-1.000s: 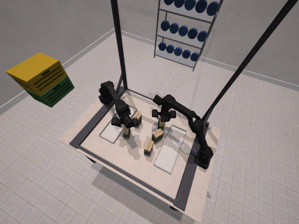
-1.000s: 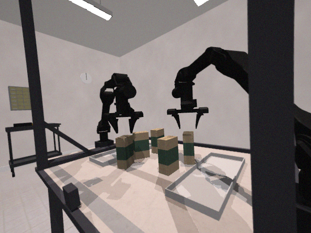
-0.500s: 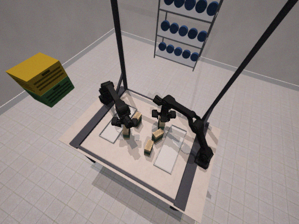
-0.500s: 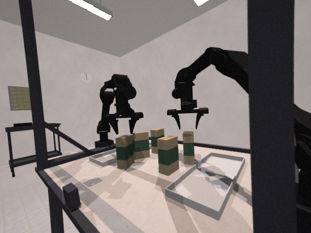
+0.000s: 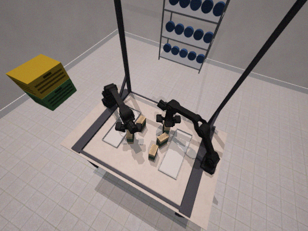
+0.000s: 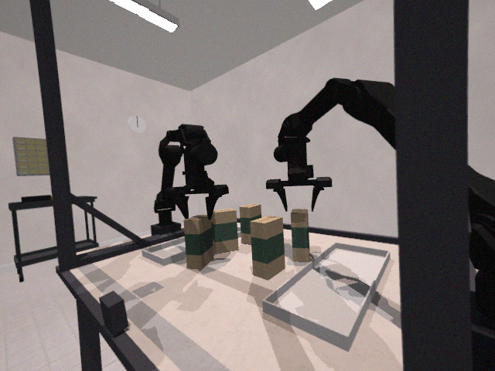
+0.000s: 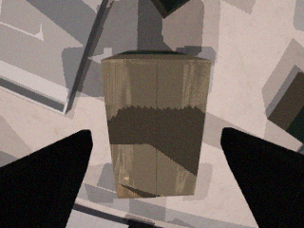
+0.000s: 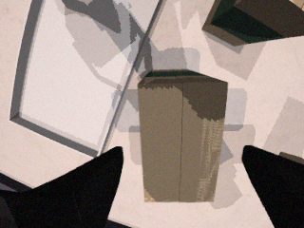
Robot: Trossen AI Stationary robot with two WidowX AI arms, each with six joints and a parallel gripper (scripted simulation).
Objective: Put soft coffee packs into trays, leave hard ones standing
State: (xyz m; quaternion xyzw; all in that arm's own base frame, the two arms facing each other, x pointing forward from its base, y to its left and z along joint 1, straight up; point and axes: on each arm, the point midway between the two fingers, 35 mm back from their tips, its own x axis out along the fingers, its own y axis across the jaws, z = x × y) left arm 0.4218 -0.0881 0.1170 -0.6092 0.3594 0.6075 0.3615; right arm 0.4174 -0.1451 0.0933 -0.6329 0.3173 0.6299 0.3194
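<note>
Five tan coffee packs with green bands stand on the bench. My left gripper (image 5: 168,122) (image 6: 196,213) (image 7: 158,136) is open. It hovers just above the end pack (image 5: 166,128) (image 6: 198,241) (image 7: 156,127) of the row of three, one finger on each side. The other two packs of that row (image 5: 162,138) (image 5: 153,151) stand further along. My right gripper (image 5: 129,128) (image 6: 298,208) (image 8: 182,153) is open just above a pack (image 5: 129,136) (image 6: 299,233) (image 8: 182,136) of the row of two. Its neighbour (image 5: 141,121) (image 6: 267,245) stands beside it.
The left arm's long tray (image 5: 175,154) (image 6: 163,249) and the right arm's tray (image 5: 115,135) (image 6: 327,291) (image 8: 70,70) lie flat and hold nothing. Dark frame rails edge the bench, with two posts at the corners. A small black box (image 6: 114,311) sits on one rail.
</note>
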